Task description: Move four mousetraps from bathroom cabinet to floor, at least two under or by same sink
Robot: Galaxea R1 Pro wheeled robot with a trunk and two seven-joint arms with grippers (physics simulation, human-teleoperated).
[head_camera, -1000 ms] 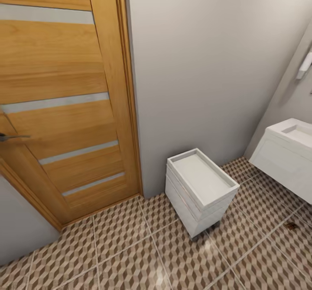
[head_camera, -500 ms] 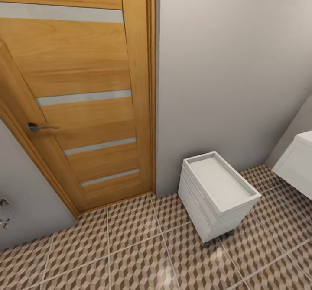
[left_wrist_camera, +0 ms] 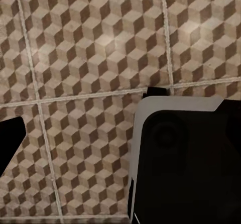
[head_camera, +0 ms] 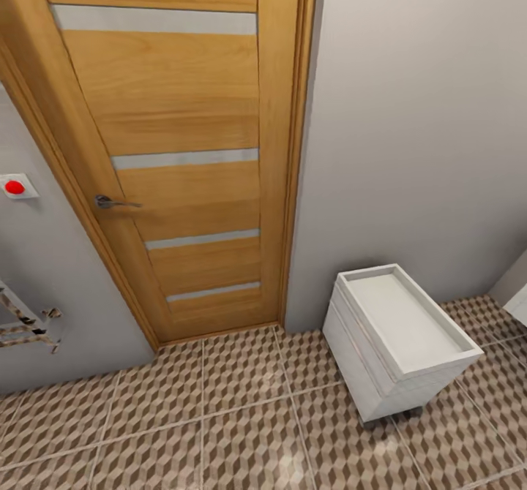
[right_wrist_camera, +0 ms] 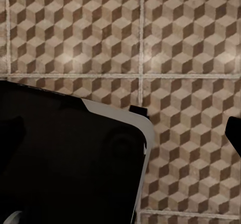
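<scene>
The head view had swung leftward: the striped door (head_camera: 183, 153) now stood at centre, a red wall button (head_camera: 15, 186) had entered at the left edge, and the sink had slid almost out at right, past the small white drawer unit (head_camera: 399, 340). No mousetrap showed; likely still searching. Wrist views faced the bathroom floor (left_wrist_camera: 90, 43); I cannot tell either hand's state.
</scene>
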